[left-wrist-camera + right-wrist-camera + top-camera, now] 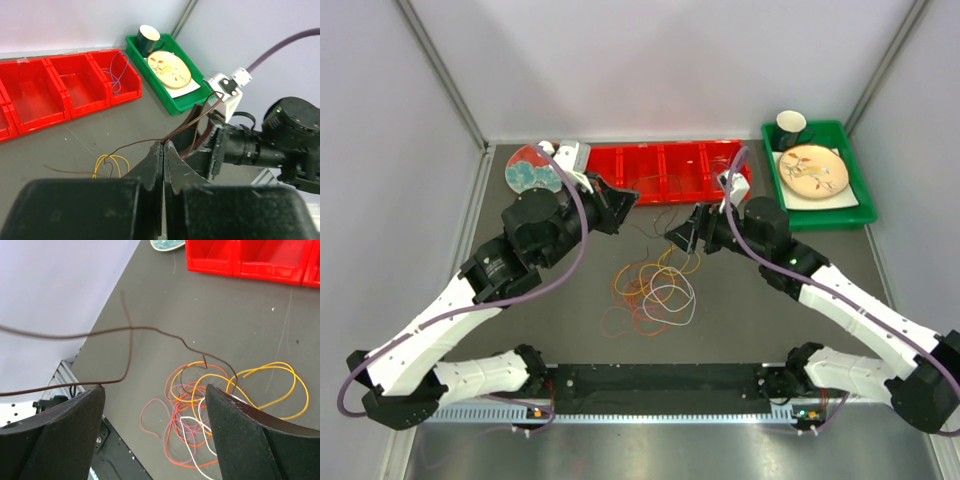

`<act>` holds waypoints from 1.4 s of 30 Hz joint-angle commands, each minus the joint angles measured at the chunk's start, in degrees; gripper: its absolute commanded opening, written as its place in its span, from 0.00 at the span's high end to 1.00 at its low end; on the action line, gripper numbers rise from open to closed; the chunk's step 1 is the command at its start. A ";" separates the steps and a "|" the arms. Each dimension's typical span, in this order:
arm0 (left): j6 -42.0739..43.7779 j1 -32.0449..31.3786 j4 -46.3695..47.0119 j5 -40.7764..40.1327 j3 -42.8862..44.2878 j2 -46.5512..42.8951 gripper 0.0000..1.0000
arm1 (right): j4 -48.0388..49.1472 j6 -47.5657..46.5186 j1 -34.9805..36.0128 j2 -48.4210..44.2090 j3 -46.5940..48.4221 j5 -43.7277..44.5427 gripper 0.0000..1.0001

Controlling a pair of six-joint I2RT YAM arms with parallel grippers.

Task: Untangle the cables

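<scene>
A pile of thin cables, orange, yellow, pink and white, lies in loose loops mid-table; it also shows in the right wrist view. My left gripper is shut on a thin brown cable at its fingertips and holds it above the table, just behind the pile. The brown cable runs across the right wrist view and rests over one fingertip. My right gripper is wide open above the pile, facing the left gripper. A yellow loop lies under the brown cable.
A row of red bins stands behind the grippers; one bin holds a thin purple cable. A green tray with a plate and dark cup is back right. A patterned plate sits back left. A black rail runs along the near edge.
</scene>
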 commanded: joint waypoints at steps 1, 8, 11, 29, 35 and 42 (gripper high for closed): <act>-1.23 0.03 4.10 1.98 -0.95 -1.46 1.00 | 7.45 0.89 0.72 2.45 2.51 -1.21 0.20; -2.55 0.03 5.50 2.87 -2.44 -1.90 1.00 | 9.56 1.06 0.72 6.15 3.39 -2.36 0.18; -2.90 0.03 6.29 3.04 -2.71 -2.16 1.00 | 10.09 1.06 0.72 7.38 3.66 -2.18 0.17; -5.88 0.03 8.75 1.11 -3.23 -3.22 1.00 | 15.97 -0.34 0.72 17.66 6.12 -2.18 0.30; -10.19 0.03 10.42 -4.51 -2.80 -4.45 1.00 | 21.25 0.45 0.72 19.77 4.89 -3.94 0.32; -11.60 0.03 10.25 -6.45 -1.83 -4.01 1.00 | 22.57 0.71 0.72 21.27 5.06 -5.61 0.62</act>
